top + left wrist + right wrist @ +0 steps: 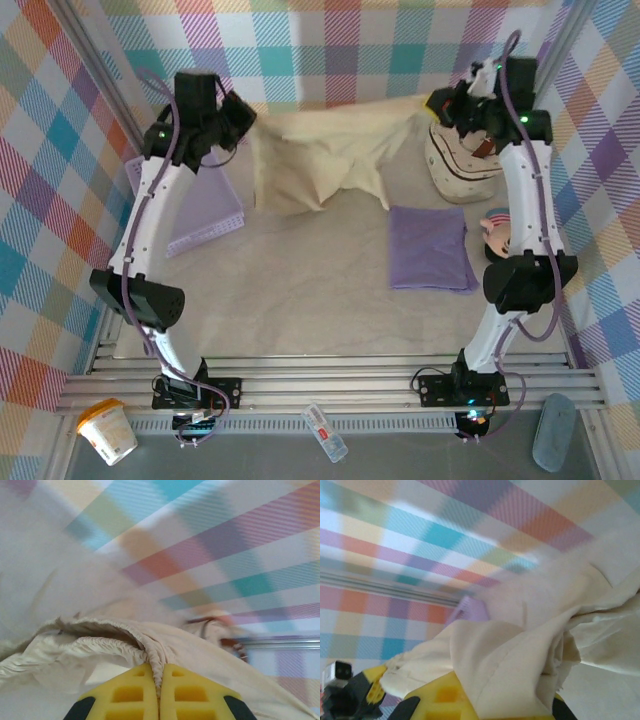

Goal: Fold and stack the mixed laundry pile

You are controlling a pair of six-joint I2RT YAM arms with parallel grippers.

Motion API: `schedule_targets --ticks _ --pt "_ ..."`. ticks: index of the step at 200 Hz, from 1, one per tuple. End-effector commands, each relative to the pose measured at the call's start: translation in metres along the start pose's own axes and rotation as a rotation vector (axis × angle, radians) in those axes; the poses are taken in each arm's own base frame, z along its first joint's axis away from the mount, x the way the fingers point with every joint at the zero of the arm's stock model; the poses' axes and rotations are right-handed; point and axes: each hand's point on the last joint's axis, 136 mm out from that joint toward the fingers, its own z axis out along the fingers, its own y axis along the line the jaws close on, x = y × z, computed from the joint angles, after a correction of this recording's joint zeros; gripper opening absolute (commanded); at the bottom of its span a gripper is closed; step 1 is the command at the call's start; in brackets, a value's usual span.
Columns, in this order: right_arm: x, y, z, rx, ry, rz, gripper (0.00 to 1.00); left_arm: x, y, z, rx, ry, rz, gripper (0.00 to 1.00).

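Top external is showing left fingers [246, 116] and right fingers [437, 104] pinching the cream shorts [320, 160] tight, stretching them sideways between both arms.

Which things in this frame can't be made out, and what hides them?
Right wrist view: the beige garment drapes over the right gripper, hiding its fingertips.
Top view: the right arm covers part of the case and of a pink item, which can't be identified.
Top view: the left arm crosses the basket, hiding part of it.
Top view: the purple shirt lies folded; any print is hidden or too small.
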Motion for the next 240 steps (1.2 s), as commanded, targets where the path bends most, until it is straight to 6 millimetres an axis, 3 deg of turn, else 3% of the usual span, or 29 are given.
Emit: schedule_targets --ticks 1,19,34,45,55,57,65,81,93,109,123,151,175,202,240 --pt "-0.007 0.060 -0.050 -0.132 -0.069 -0.155 0.00 -0.033 -0.060 -0.058 0.182 -0.110 0.179 0.00" --pt "0.017 0.054 -0.063 -0.126 -0.043 -0.158 0.00 -0.023 -0.062 -0.072 0.211 -0.077 0.207 0.00" --pt "0.053 0.029 -0.064 -0.105 0.018 -0.100 0.00 0.011 -0.029 -0.062 0.158 0.019 0.192 0.00" --pt "0.090 -0.006 -0.060 -0.067 0.091 -0.029 0.00 0.049 0.013 -0.048 0.092 0.101 0.154 0.00" --pt "0.126 -0.038 -0.058 -0.032 0.153 0.041 0.00 0.092 0.067 -0.039 -0.002 0.171 0.090 0.00" --pt "0.134 -0.044 -0.058 -0.027 0.166 0.056 0.00 0.096 0.070 -0.041 -0.002 0.171 0.079 0.00" --pt "0.166 -0.070 -0.057 0.000 0.220 0.125 0.00 0.137 0.116 -0.037 -0.075 0.237 0.018 0.00" --pt "0.231 -0.117 -0.060 0.058 0.330 0.271 0.00 0.209 0.195 -0.048 -0.234 0.328 -0.077 0.00" --pt "0.271 -0.142 -0.067 0.105 0.385 0.343 0.00 0.248 0.237 -0.066 -0.336 0.355 -0.117 0.00" --pt "0.304 -0.159 -0.079 0.145 0.421 0.400 0.00 0.274 0.270 -0.092 -0.428 0.350 -0.148 0.00" --pt "0.323 -0.162 -0.090 0.172 0.443 0.422 0.00 0.275 0.286 -0.111 -0.480 0.319 -0.168 0.00" --pt "0.345 -0.162 -0.111 0.229 0.470 0.441 0.00 0.265 0.296 -0.137 -0.527 0.267 -0.171 0.00" --pt "0.340 -0.164 -0.110 0.242 0.429 0.439 0.00 0.259 0.291 -0.135 -0.524 0.239 -0.176 0.00" --pt "0.299 -0.157 -0.084 0.184 0.334 0.430 0.00 0.243 0.281 -0.118 -0.543 0.172 -0.181 0.01" --pt "0.216 -0.149 -0.030 0.161 0.237 0.355 0.00 0.189 0.259 -0.089 -0.581 -0.013 -0.164 0.00"
